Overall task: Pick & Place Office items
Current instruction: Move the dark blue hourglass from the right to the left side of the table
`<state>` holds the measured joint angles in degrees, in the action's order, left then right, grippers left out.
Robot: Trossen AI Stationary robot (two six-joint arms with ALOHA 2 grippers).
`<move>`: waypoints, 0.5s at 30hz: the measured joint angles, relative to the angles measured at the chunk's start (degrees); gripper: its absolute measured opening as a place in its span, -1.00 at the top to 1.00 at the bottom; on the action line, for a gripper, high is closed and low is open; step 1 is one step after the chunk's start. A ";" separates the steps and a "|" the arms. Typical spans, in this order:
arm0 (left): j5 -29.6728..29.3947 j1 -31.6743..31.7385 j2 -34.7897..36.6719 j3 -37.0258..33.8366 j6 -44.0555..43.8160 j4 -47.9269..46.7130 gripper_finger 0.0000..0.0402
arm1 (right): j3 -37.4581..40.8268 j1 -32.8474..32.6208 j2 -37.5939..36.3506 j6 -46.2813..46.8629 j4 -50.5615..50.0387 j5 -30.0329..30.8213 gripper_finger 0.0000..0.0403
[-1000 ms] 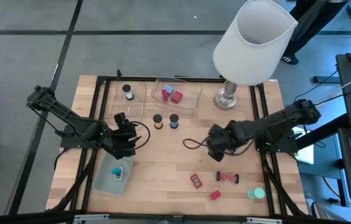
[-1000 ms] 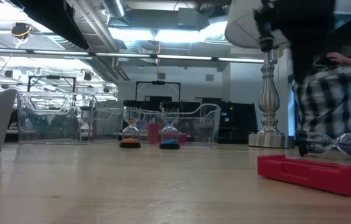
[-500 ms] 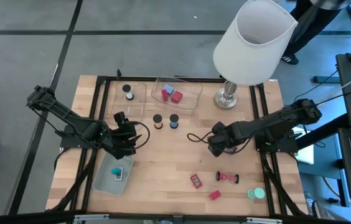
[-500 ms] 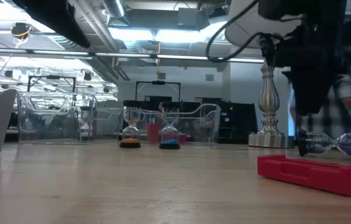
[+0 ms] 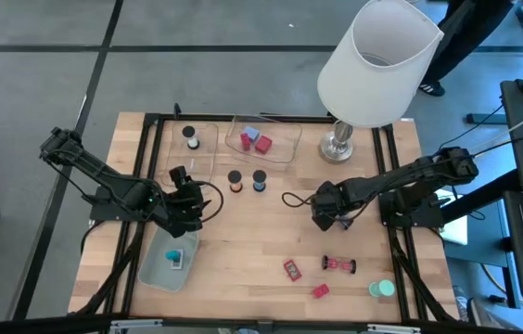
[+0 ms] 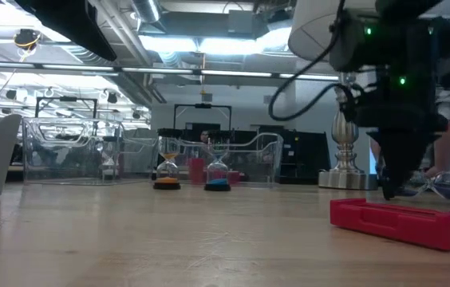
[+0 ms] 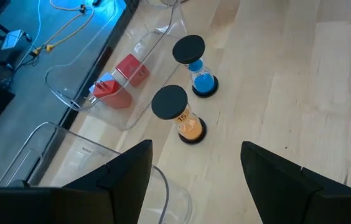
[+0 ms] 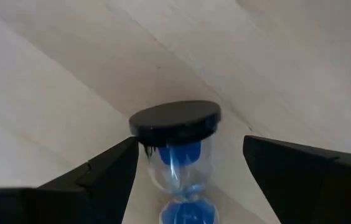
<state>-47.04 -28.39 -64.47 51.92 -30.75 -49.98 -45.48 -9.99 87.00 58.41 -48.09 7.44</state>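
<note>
A small hourglass (image 8: 180, 155) with blue sand and black caps lies on the table. In the low view the hourglass (image 6: 447, 185) lies behind a red block (image 6: 404, 222); the high view hides it under my right arm. My right gripper (image 8: 191, 140) is open and points down, low over the table right of centre (image 5: 325, 217). Its fingers stand on either side of the bulb just below one cap (image 8: 175, 121); no touch shows. My left gripper (image 5: 187, 206) is open and waits over the far end of a pale green tray (image 5: 155, 271).
An orange hourglass (image 5: 235, 182) and a blue hourglass (image 5: 259, 181) stand mid-table. A clear tray (image 5: 285, 150) holds red and blue blocks. The lamp base (image 5: 338, 145) stands far right. Near the front lie a red block (image 5: 292, 269), a red-sand hourglass (image 5: 339, 265), a red piece (image 5: 320, 290) and a teal disc (image 5: 383, 289).
My right gripper has come down from well above the table to just over it, beside the black-capped end of the lying hourglass, with a slight shift toward the far edge. The hourglass has stayed where it was.
</note>
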 joint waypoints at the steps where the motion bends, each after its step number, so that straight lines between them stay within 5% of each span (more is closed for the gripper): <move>1: -0.01 0.01 0.00 0.00 0.01 -0.02 -0.20 | 0.69 0.27 0.00 0.20 0.87 -0.49 -0.45; 8: -1.53 0.01 0.00 0.00 0.03 -0.01 -0.20 | 2.41 0.58 0.00 0.81 3.03 -1.06 -0.39; 15: -1.76 0.00 0.00 0.00 0.03 -0.02 -0.20 | 2.41 0.58 0.00 0.81 4.45 -1.06 -0.10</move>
<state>-48.80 -28.39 -64.47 51.92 -30.72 -50.00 -43.07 -9.41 87.00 59.22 -43.65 6.37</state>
